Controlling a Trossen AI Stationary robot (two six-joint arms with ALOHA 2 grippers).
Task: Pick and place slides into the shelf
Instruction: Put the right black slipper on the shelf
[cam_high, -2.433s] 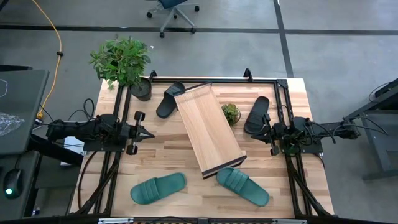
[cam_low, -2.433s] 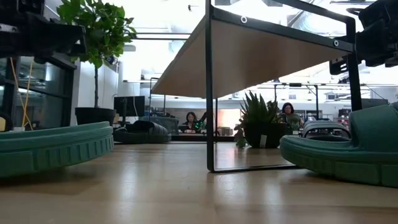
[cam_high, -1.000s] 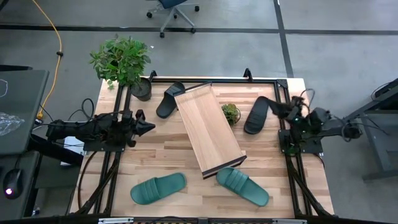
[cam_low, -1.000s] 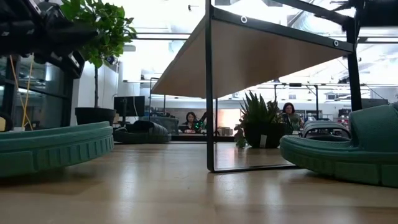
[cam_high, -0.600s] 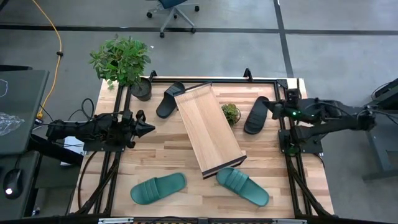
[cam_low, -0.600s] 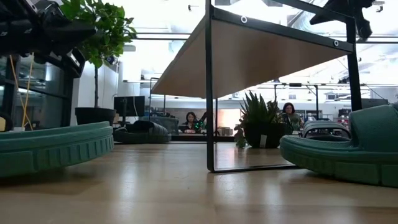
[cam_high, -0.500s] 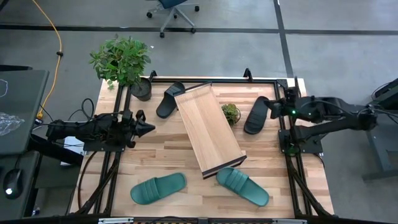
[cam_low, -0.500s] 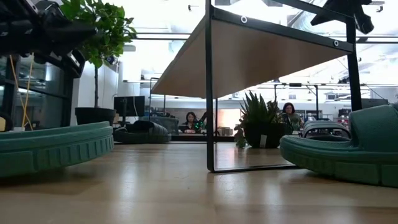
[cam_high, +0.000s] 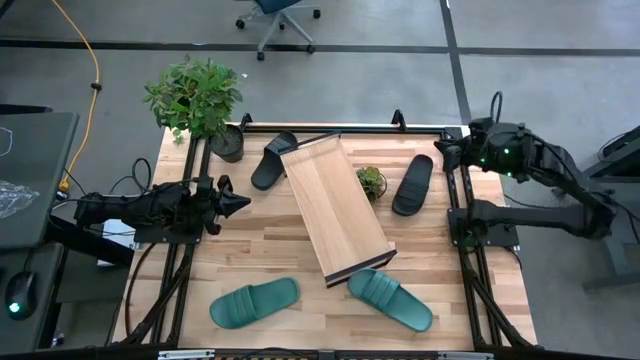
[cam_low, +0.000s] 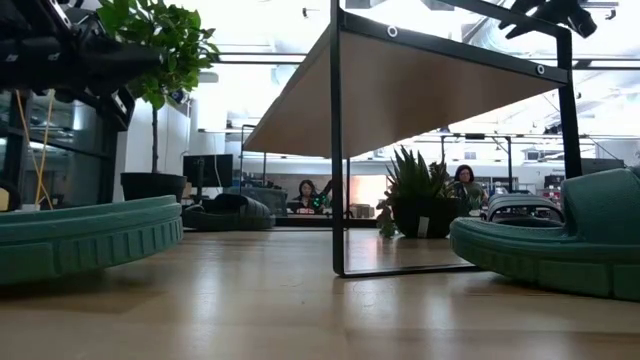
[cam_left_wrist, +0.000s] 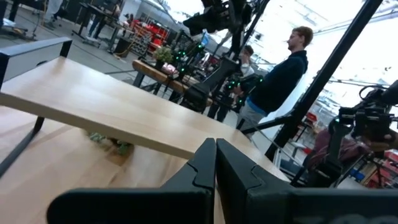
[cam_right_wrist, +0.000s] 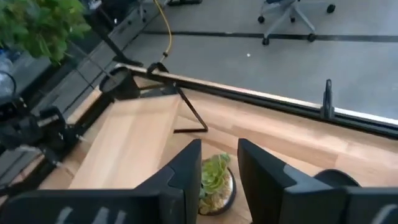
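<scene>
Our right gripper (cam_high: 441, 151) hangs with fingers parted above the table's far right corner, near a black slide (cam_high: 413, 184). Our left gripper (cam_high: 243, 203) waits clenched beside the shelf (cam_high: 334, 209).

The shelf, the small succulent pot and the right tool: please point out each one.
shelf (cam_high: 335, 210): high view, middle of its plank.
small succulent pot (cam_right_wrist: 214, 180): right wrist view, its leaves.
right tool (cam_right_wrist: 219, 163): right wrist view, midway between fingertips.

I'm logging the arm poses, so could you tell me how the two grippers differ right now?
The left gripper sits well above the table's left side, fingers shut; the right gripper is at the far right corner, near a black slide, fingers apart. The left points at the shelf; the right looks down at a small plant. Both hold nothing.
</scene>
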